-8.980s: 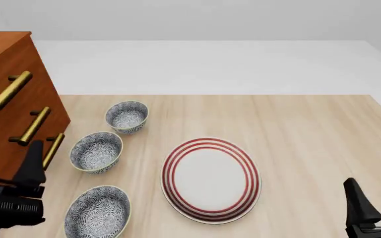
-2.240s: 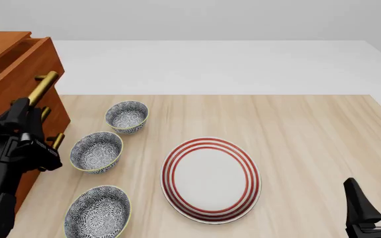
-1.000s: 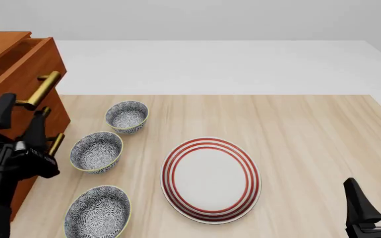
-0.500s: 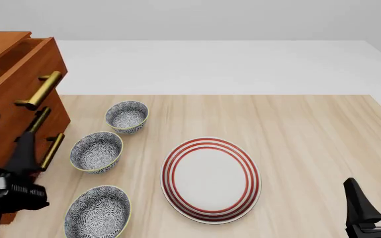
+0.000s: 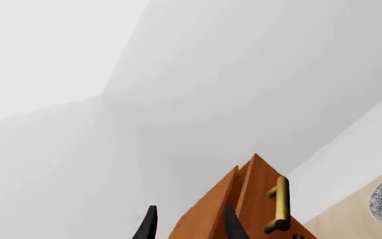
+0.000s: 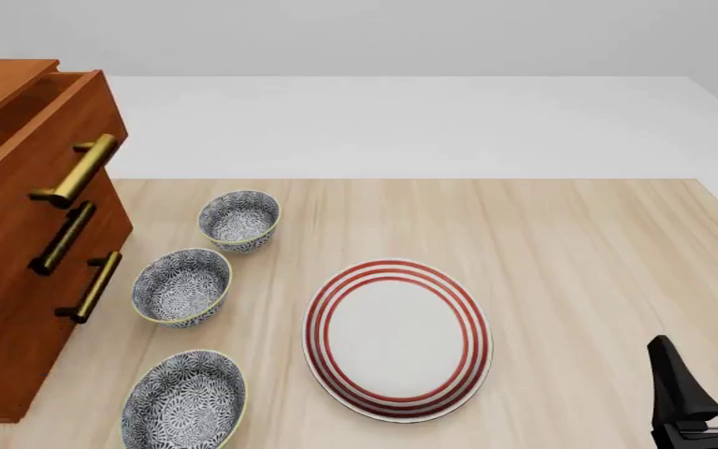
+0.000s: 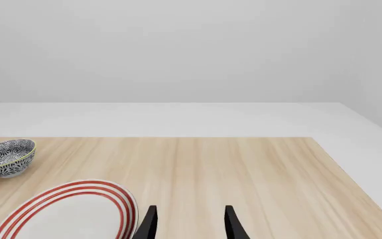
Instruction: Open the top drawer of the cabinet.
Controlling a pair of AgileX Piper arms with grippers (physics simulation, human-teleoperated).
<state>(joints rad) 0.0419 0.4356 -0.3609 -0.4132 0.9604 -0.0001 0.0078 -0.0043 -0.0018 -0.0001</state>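
Top drawer point(image 6: 48, 140) of the cabinet point(image 6: 10, 309) at far left of worktop point(image 6: 583, 243) sits pulled out; left pincer point(image 5: 187, 225) and right pincer point(image 7: 187, 221) both open, empty; next likely none or retreat.

reddish-brown cabinet point(image 6: 16, 309), brass handles, blue-white patterned bowls point(image 6: 182, 286), red-ringed white plate point(image 6: 398, 339)

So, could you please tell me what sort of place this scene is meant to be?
Probably a simulated dining or kitchen tabletop: a light wooden table holding a red-ringed plate and three patterned bowls, beside a wooden cabinet with brass handles, against blank grey walls.
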